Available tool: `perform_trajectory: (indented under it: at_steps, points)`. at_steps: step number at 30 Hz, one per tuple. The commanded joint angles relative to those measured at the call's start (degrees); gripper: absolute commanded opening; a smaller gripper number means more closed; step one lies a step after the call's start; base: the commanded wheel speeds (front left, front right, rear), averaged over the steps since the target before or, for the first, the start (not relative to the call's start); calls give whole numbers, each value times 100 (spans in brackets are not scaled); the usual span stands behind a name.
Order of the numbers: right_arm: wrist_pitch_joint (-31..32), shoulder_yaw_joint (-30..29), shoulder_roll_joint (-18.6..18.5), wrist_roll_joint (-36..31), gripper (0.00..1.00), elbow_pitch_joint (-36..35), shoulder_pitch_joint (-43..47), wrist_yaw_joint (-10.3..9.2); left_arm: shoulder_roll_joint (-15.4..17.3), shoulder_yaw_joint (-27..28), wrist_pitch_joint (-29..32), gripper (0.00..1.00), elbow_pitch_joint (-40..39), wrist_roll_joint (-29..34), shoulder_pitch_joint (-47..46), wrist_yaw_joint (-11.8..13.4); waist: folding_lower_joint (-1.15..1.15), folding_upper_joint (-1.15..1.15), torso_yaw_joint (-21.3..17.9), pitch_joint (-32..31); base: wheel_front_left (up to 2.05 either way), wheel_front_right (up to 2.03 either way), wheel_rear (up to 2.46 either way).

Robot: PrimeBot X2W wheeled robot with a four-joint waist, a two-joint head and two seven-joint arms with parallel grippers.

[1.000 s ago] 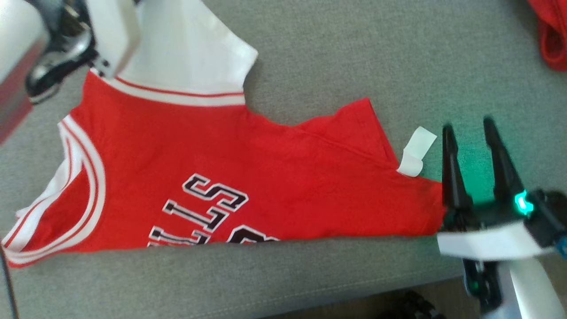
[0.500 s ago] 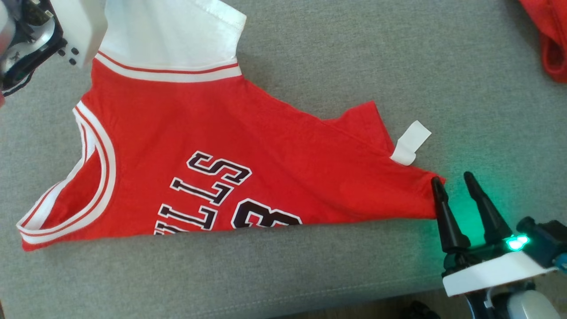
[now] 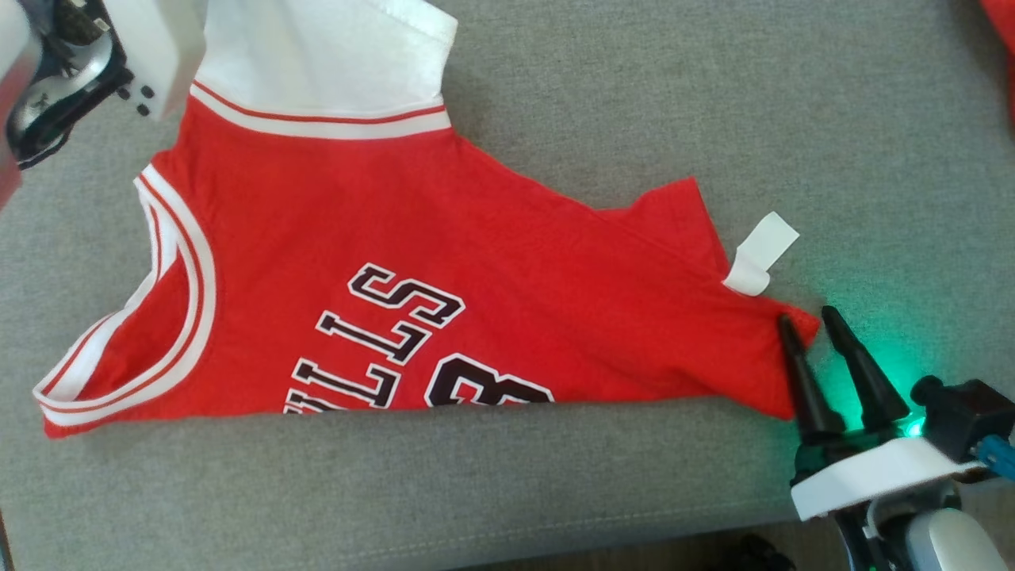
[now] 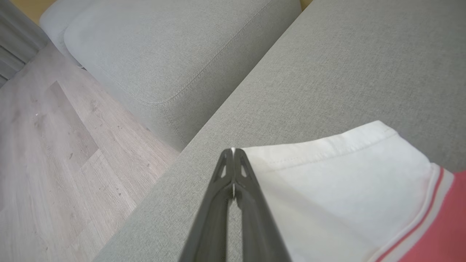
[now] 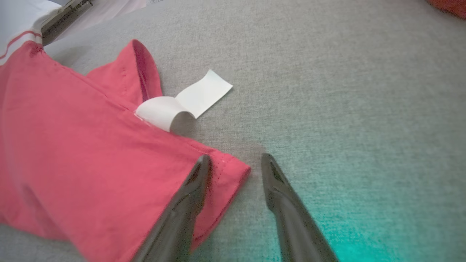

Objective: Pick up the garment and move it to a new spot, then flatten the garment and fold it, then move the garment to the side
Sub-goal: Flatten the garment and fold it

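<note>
Right tool (image 3: 807, 316), open, now straddles the garment (image 3: 476, 238) hem; left tool (image 4: 233, 151) stays clamped on sleeve.

This is a home, most likely a living room; the work surface is a broad grey woven sofa cushion (image 3: 634, 79); off its far left side stands a second upholstered block (image 4: 164, 47) in the same fabric, with a stitched seam (image 4: 218, 61) running round its rounded corner; below both lies a pale wood-plank floor (image 4: 54, 163); grey folds like a curtain (image 4: 14, 47) hang at the far left; a red jersey (image 3: 476, 238) lies spread on the cushion, and more red cloth (image 5: 451, 4) sits at the far right.
</note>
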Motion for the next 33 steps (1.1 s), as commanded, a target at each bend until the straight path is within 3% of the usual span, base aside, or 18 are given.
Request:
perform_trajectory:
  at_steps: [1, 2, 8, 14, 20, 27, 33]
  points:
    - [120, 123, -24, -61, 30, 0, 42, 37, 142, 264, 4, 0, -77, 45, -323, 9, 0, 0, 15, -29, 0, 0, 0]
    - [158, 111, -18, -93, 0, -3, 72, 37, 127, 264, 7, 0, -76, 57, -285, 9, 0, 0, 21, -57, 0, 0, 0]
    - [195, 35, -68, -290, 0, -298, 282, 37, 164, 264, -34, 0, -82, 114, -163, 9, 0, 0, 0, -210, 0, 0, 0]
    - [5, -204, -228, -627, 0, -939, 272, 37, 255, 264, -487, 0, -173, 257, -139, 9, 0, 0, 15, -625, 0, 0, 0]
    - [587, -483, -511, -916, 0, -1962, -54, 37, 388, 351, -783, 0, -397, 73, -287, 9, 0, 0, 154, -1095, 0, 0, 0]
    - [1425, -764, -862, -1089, 0, -2196, -1989, 37, 419, 496, -745, 0, -478, -59, -841, 9, 0, 0, 476, -1015, 0, 0, 0]
    - [1958, -113, -1737, -754, 0, -904, -4681, 37, 197, 688, -981, 0, 37, 48, -1886, 9, 0, 0, 652, -443, 0, 0, 0]
